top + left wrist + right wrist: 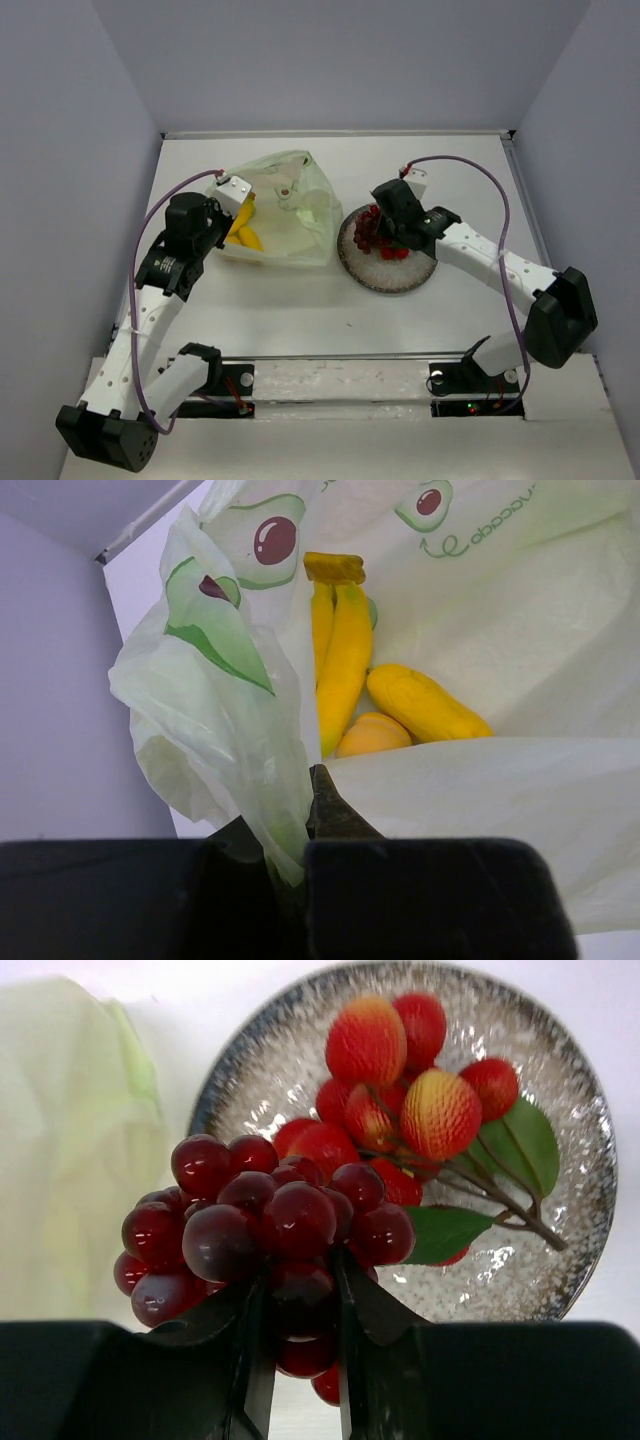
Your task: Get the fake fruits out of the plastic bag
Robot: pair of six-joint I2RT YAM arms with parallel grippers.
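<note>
Glistening dark red grape bunch

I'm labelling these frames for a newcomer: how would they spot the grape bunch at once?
Find the speckled grey plate right of the pale green bag. Over its bag-side edge the right gripper holds the grape bunch: dark glossy wine-red beads, unlike the orange-red leafy fruits on the plate.

Hardly a gap between plastic bag and plate. Bag mouth pinched open by left gripper; yellow fruits uncovered inside. Plate crowded: red sprig, grape bunch in right gripper.
</note>
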